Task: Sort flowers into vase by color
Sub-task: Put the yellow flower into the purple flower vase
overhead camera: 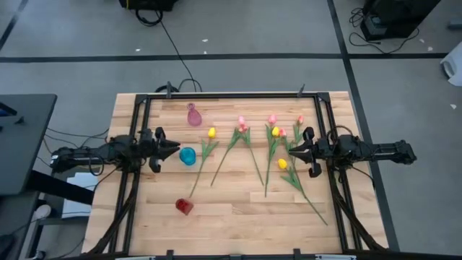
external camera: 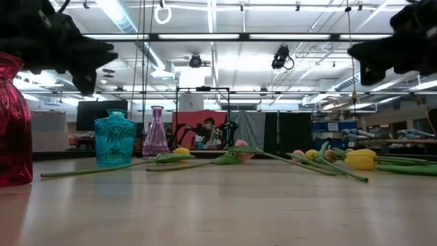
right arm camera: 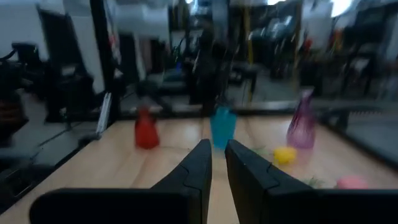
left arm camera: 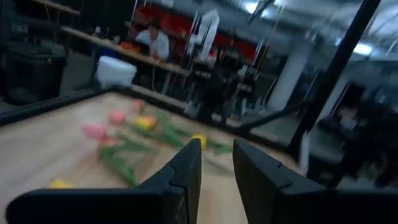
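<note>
Several tulips (overhead camera: 249, 148) with yellow or pink heads lie flat on the wooden table between the two arms, stems pointing toward the near edge. One yellow tulip (overhead camera: 211, 133) lies beside a blue vase (overhead camera: 188, 156). A purple vase (overhead camera: 194, 115) stands farther back and a red vase (overhead camera: 184, 206) nearer the front. My left gripper (overhead camera: 177, 150) hovers left of the blue vase, its fingers (left arm camera: 186, 163) nearly together and holding nothing. My right gripper (overhead camera: 290, 152) hovers over the right-hand tulips, its fingers (right arm camera: 200, 158) also nearly together and holding nothing.
A black frame rail (overhead camera: 231, 96) runs around the table top. Bare wood (overhead camera: 238, 217) lies in front of the flowers, right of the red vase. Beyond the far edge a person (left arm camera: 155, 42) sits at a desk in the room.
</note>
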